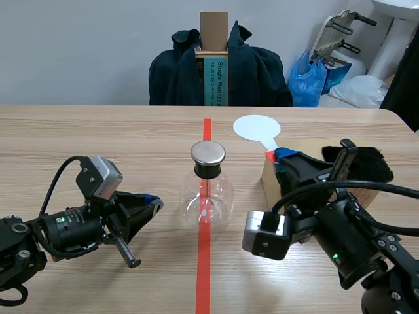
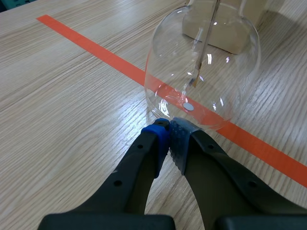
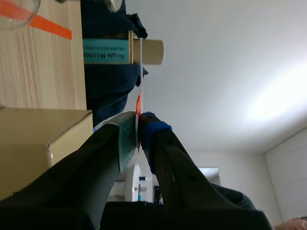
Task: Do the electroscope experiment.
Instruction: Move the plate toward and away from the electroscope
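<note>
The electroscope, a clear glass flask (image 1: 207, 196) with a round metal cap (image 1: 208, 154), stands on the red tape line at mid-table. My left gripper (image 1: 154, 204) lies low on the table just left of it, shut on nothing. In the left wrist view its pads meet at the gripper (image 2: 169, 129), almost touching the flask's (image 2: 204, 62) base; a thin strip hangs inside the glass. My right gripper (image 1: 278, 156) is shut on the red-marked handle of a white round paddle (image 1: 256, 127), right of the cap. Edge-on, the paddle (image 3: 141, 67) rises from the right gripper (image 3: 137, 129).
A cardboard box (image 1: 313, 171) sits on the table's right under my right arm, with a black furry cloth (image 1: 363, 163) on it. Behind the far table edge stands a chair draped in a dark jacket (image 1: 219, 72), holding a teal-labelled carton (image 1: 213, 78).
</note>
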### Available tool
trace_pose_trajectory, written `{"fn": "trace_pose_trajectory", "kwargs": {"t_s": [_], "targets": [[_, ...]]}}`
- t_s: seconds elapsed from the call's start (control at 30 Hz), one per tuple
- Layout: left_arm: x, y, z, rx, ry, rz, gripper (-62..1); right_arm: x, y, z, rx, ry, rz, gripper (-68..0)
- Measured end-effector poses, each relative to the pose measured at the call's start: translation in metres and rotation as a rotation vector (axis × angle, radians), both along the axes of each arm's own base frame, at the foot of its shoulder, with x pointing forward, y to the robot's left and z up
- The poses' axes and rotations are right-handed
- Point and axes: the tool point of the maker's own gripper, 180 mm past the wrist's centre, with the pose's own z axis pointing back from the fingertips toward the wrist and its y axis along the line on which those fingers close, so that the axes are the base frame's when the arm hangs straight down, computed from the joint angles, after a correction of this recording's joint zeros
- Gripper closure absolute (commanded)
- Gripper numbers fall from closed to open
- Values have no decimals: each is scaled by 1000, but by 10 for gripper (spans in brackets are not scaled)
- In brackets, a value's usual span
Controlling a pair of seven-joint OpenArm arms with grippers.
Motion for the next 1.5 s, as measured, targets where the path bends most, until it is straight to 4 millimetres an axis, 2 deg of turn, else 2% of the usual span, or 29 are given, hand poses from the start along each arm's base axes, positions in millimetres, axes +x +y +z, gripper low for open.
{"fn": "trace_pose_trajectory", "kwargs": {"t_s": [0.3,0.5,1.5], "targets": [[0,0,0,0,0,0,-30,-21,30,5,0,-32,201,-8],[0,0,0,0,0,0,-30,-28,38,4,-7,-34,264,-8],[0,0,0,0,0,0,-30,-29,39,3,-10,-27,272,-8]]}}
